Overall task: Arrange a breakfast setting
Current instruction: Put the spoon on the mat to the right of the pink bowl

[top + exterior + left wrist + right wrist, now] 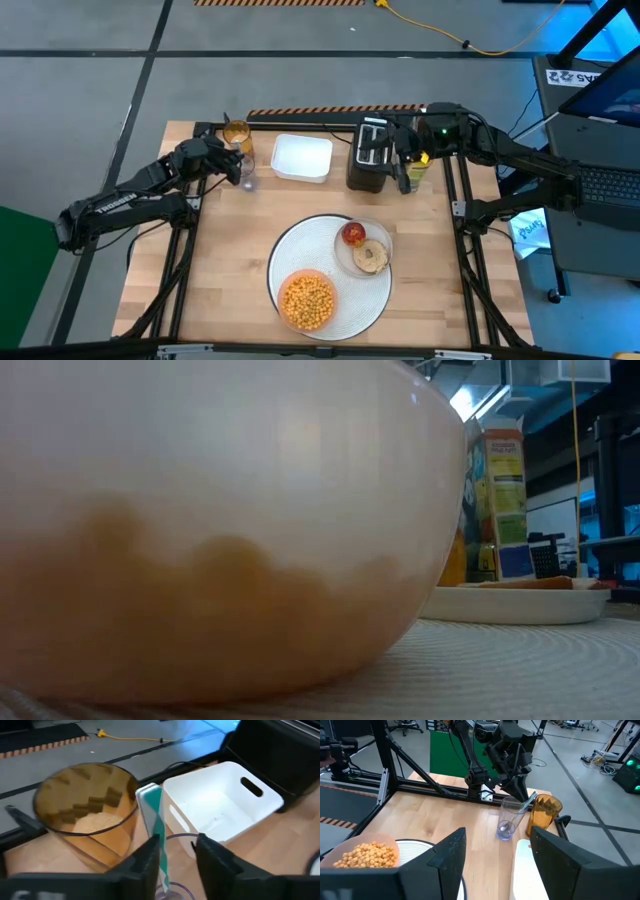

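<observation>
A big round white placemat (pixel 330 275) lies at the table's near middle. On it stand an orange bowl (pixel 308 300) of yellow puffs (pixel 367 855) and a small pale plate (pixel 366 250) with a bagel (pixel 372 257) and a red apple (pixel 353 234). A metal spoon (pixel 524 806) stands in a clear glass (pixel 509 820) at the far left, its handle leaning on the rim. My left gripper (pixel 177 855) is open above the glass, with the spoon's handle (pixel 152 815) between its fingers. My right gripper (pixel 495 865) is open and empty by the toaster (pixel 370 152). My left gripper comes at the spoon from above, slanting down, with one finger on either side of the handle's upper part (pixel 159 845). The handle lies close beside one finger (pixel 147 862), with a gap to the other. I cannot tell whether it touches. The spoon's bowl rests in the glass.
An amber cup (pixel 237 133) stands just beyond the glass. A white rectangular tray (pixel 302 157) lies at the far middle, the black toaster to its right, and a carton (pixel 418 166) beside my right gripper. Bare wood shows at the near left.
</observation>
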`<action>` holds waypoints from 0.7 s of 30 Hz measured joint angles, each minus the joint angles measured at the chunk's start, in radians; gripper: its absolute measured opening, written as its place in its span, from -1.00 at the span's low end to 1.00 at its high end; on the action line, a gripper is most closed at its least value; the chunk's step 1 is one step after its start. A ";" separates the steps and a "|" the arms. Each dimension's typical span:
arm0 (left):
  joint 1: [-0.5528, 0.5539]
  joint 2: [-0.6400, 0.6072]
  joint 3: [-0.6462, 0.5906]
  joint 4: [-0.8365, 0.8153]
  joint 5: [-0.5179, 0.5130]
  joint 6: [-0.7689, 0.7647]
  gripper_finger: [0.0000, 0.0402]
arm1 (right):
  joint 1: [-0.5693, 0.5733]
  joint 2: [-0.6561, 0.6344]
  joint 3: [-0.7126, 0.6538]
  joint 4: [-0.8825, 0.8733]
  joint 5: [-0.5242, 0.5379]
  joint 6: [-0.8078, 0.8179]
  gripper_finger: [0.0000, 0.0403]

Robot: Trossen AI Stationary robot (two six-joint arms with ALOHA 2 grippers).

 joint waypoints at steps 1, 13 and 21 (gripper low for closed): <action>0.000 0.000 0.000 0.000 -0.010 0.000 -0.37 | 0.000 0.000 0.000 0.000 0.000 0.001 0.04; 0.000 0.016 0.000 0.009 -0.077 -0.014 0.00 | 0.000 0.000 0.000 -0.024 0.010 0.013 0.04; 0.000 0.140 0.000 0.094 -0.056 -0.028 0.00 | 0.000 0.000 0.000 -0.025 0.026 0.007 0.04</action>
